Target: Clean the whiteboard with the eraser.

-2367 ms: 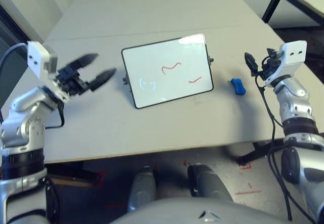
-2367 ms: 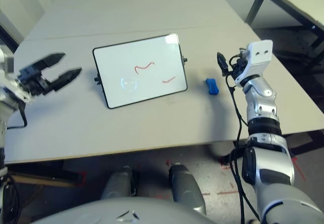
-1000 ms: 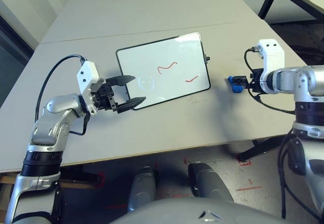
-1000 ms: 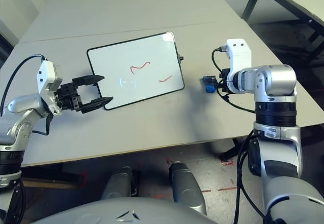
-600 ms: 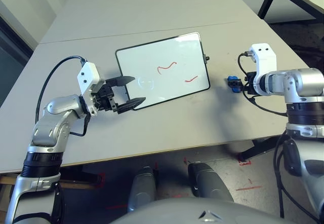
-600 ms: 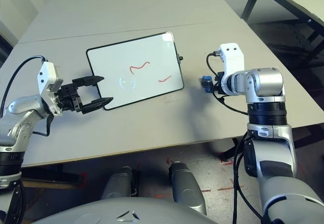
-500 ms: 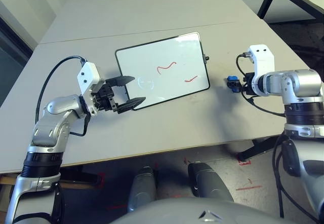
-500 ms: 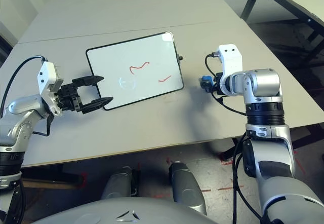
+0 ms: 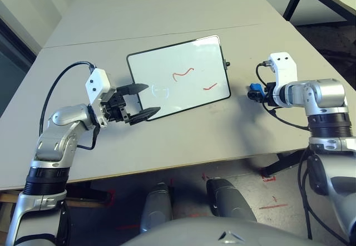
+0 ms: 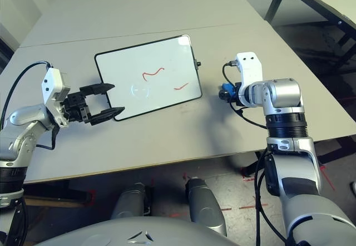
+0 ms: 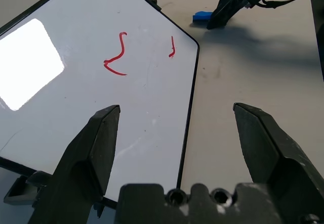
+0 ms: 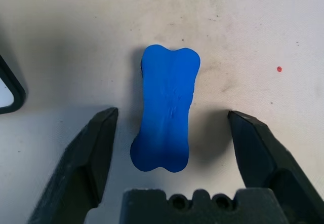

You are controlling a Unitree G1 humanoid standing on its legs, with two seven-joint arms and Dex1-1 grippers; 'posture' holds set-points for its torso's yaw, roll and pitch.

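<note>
Right gripper (image 12: 169, 133) jaws open astride the eraser (image 12: 167, 115), untouched; left gripper (image 9: 146, 98) open over the whiteboard's (image 9: 179, 76) corner.

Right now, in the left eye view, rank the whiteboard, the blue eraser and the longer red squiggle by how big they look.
1. The whiteboard, by far the largest.
2. The longer red squiggle drawn on it.
3. The eraser, smallest as seen, though the right gripper covers part of it, so its place below the squiggle is unsure.

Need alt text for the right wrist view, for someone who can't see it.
A blue eraser lies on the table between the right gripper's open black fingers, untouched by either. A corner of the whiteboard shows at one edge.
</note>
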